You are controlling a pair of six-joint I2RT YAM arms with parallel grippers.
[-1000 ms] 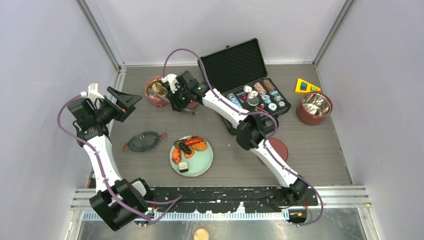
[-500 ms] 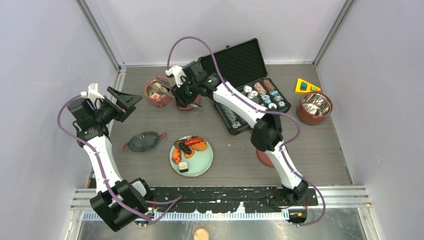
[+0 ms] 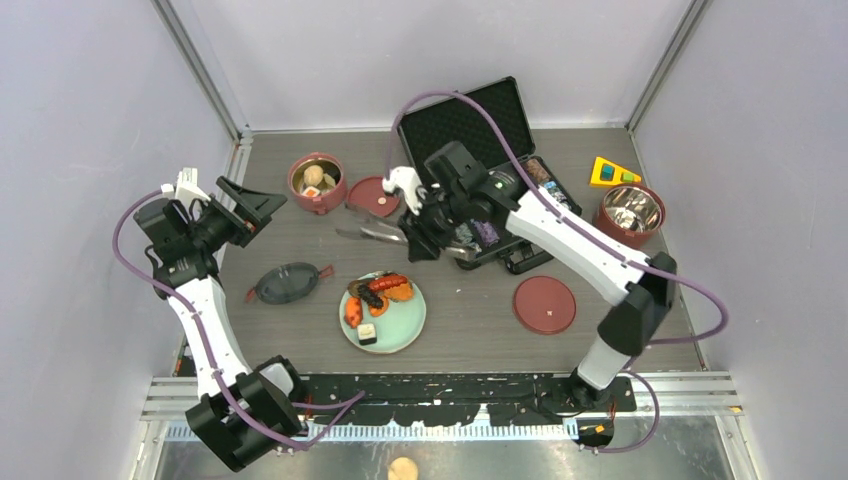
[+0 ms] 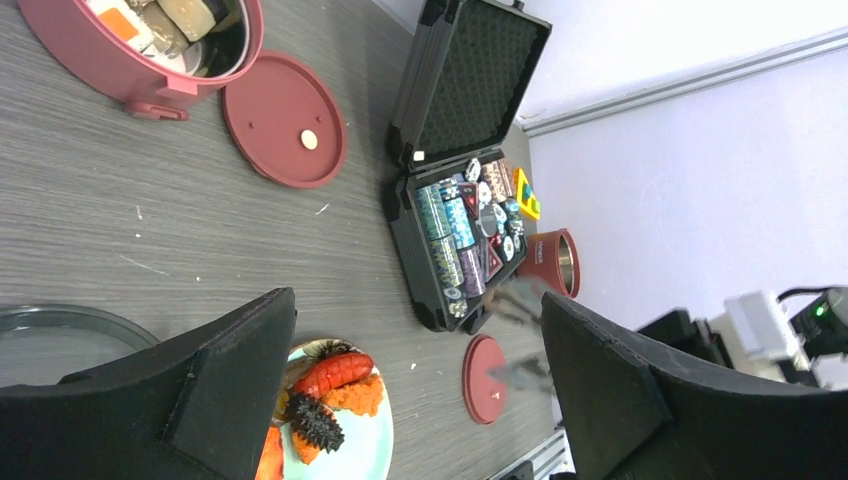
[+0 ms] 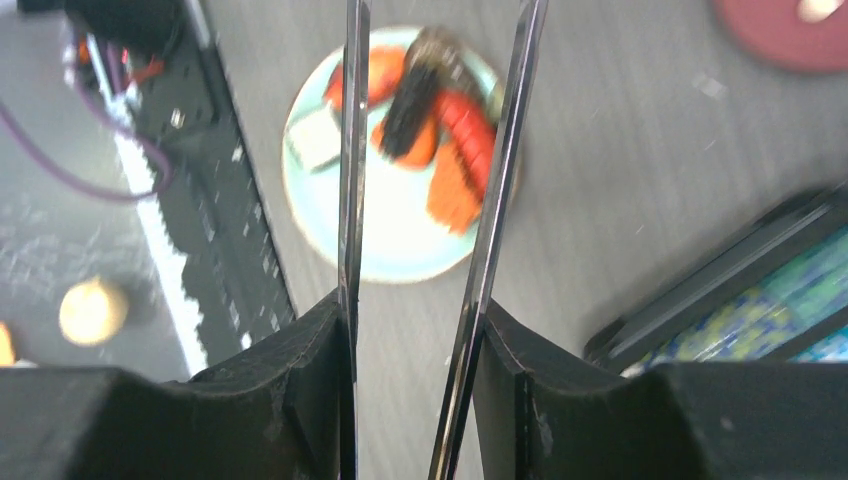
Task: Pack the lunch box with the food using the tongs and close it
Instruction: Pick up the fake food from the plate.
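Note:
My right gripper (image 3: 413, 238) is shut on the silver tongs (image 3: 368, 235), which point left above the table, just behind the pale green plate (image 3: 398, 335). In the right wrist view the two tong arms (image 5: 352, 150) stand apart with nothing between them, over the food (image 5: 440, 120) on the plate (image 5: 400, 240). More food (image 3: 380, 295) lies on the plate in the top view. The maroon lunch box bowl (image 3: 317, 183) at the back left holds a bun and sushi. My left gripper (image 3: 248, 203) hovers at the left, open and empty.
A red inner lid (image 3: 373, 193) lies beside the bowl and another (image 3: 545, 304) at the right. The dark top lid (image 3: 287, 283) lies left of the plate. A second bowl tier (image 3: 628, 215), an open black chip case (image 3: 470, 130) and a yellow wedge (image 3: 612, 172) are at the back right.
My right arm has swung from over the lunch box bowl to the right and nearer the plate, carrying the tongs. The left arm has not moved.

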